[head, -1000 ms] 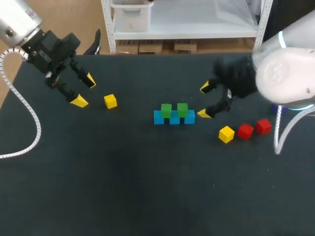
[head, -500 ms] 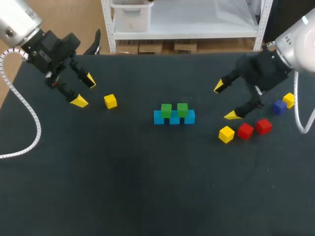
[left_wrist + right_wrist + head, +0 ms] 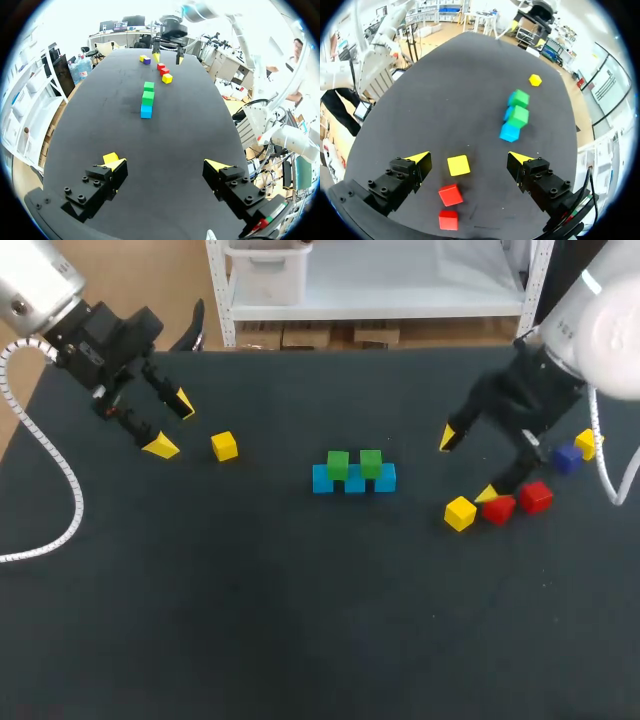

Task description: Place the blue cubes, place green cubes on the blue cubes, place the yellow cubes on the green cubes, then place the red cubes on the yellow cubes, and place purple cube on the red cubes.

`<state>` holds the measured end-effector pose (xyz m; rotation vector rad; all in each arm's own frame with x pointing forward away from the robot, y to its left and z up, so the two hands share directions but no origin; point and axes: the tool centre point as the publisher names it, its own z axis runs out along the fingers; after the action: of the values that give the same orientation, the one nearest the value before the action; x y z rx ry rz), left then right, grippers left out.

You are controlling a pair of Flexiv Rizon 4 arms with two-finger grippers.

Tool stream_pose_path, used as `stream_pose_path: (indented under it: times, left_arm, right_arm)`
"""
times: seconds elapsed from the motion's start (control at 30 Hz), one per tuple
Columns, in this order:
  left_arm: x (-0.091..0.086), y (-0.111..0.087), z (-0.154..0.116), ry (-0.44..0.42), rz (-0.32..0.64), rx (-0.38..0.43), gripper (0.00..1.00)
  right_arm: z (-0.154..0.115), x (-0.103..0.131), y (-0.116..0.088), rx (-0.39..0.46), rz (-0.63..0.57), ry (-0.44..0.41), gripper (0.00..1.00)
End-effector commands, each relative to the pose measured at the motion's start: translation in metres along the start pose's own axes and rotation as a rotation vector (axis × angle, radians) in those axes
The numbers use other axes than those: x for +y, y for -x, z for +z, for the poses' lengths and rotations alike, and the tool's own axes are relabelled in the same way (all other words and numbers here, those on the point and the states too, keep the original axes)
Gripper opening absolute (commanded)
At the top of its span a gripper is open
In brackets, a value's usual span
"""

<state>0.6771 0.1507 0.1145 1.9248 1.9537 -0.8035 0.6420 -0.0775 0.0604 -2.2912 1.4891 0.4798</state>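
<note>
Tabletop (image 3: 250, 640) in dark cloth carries all the task's things. The right gripper (image 3: 467, 466) is held wide open and empty above the near yellow cube (image 3: 460, 513). In the right wrist view that cube (image 3: 458, 165) is seen between the spread fingers, a little ahead of them. The left gripper (image 3: 172, 425) is likewise spread and empty, just beside a second yellow cube (image 3: 225, 446) at the far left.

At the middle, a row of blue cubes (image 3: 354, 479) is laid, with two green cubes (image 3: 354, 463) set on top. The yellow layer is judged to be the step in hand.

For a clean pick, the fingers should be centred over the near yellow cube and lowered squarely onto two opposite faces. The red cubes (image 3: 517, 503) lie just beside it, so the closing line is best kept away from them. From the head view one yellow tip seems to sit at the nearer red cube; contact cannot be told. When carried over, the cube should be lowered level onto the green cubes so that the stack is not nudged.

A purple cube (image 3: 567, 457) and a third yellow cube (image 3: 586, 443) lie together at the right edge.

No container is seen on the table, so nothing is held in one.
</note>
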Motion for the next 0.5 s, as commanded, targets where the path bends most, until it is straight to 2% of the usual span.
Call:
stream_pose_path:
  times: [0.03, 0.23, 0.5]
  left_arm:
    - [0.001, 0.000, 0.000, -0.001, 0.002, 0.000, 1.00]
    - [0.001, 0.000, 0.000, -0.001, 0.002, 0.000, 1.00]
    - [0.001, 0.000, 0.000, -0.001, 0.002, 0.000, 1.00]
  right_arm:
    - [0.008, 0.011, 0.001, 0.035, -0.023, -0.006, 1.00]
    - [0.015, 0.015, -0.006, 0.041, -0.085, 0.022, 1.00]
    - [0.025, 0.008, -0.022, 0.048, -0.143, 0.065, 1.00]
